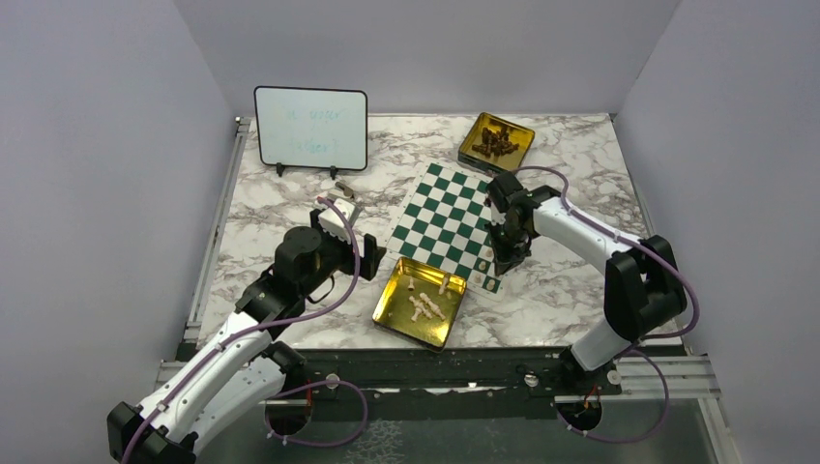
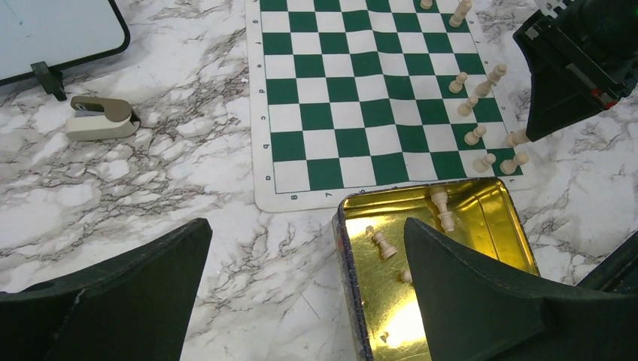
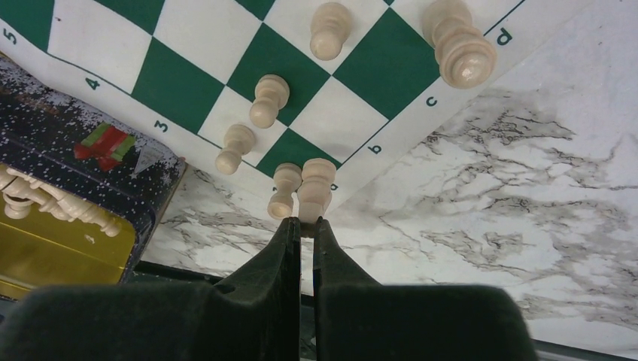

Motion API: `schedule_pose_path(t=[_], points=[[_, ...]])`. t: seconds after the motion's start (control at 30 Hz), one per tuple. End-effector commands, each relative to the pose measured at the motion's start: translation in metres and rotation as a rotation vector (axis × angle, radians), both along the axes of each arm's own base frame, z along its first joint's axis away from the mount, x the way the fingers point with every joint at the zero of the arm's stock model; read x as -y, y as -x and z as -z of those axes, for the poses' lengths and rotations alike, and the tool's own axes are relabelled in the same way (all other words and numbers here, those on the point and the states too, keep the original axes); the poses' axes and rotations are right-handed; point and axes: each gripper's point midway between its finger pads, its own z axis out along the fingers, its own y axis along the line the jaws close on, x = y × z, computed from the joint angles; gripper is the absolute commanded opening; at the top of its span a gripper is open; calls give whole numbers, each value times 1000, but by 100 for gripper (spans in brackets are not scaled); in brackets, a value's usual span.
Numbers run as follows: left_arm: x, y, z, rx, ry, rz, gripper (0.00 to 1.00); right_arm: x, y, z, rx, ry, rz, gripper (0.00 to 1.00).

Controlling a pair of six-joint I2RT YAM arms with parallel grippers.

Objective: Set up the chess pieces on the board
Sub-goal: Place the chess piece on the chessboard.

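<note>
The green and white board (image 1: 445,217) lies mid-table. Several cream chess pieces (image 2: 474,135) stand along its near right edge. More pieces (image 1: 424,307) lie in the gold tin (image 1: 395,319) in front of the board. My right gripper (image 1: 503,263) is shut on one cream piece (image 3: 316,188), held at the board's corner beside a pawn (image 3: 284,190). Other pawns (image 3: 269,100) and a taller piece (image 3: 459,45) stand on nearby squares. My left gripper (image 2: 305,233) is open and empty, well above the marble at the tin's left rim (image 2: 347,263).
A second gold tin (image 1: 495,140) with dark pieces sits at the back right. A black-framed whiteboard (image 1: 311,129) stands at the back left. A small beige-grey object (image 2: 101,118) lies on the marble left of the board. The near tin's dark wall (image 3: 113,158) is left of my right gripper.
</note>
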Motion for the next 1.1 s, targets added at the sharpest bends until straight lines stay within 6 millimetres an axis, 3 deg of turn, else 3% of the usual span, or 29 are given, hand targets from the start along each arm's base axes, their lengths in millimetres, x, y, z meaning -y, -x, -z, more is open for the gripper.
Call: schedule_pose_path(t=[0.0,0.43,1.07], points=[[-2,-1,-4,28,0,-2,99,-1,-4,9,-24,-29,-9,6],[-1,-1,-3,23,-1,-1,99,-2,-15,18,-46,-33,-9,11],[-1,0,-2,25,-2,3,99,-1,-22,22,-60,-18,-5,9]])
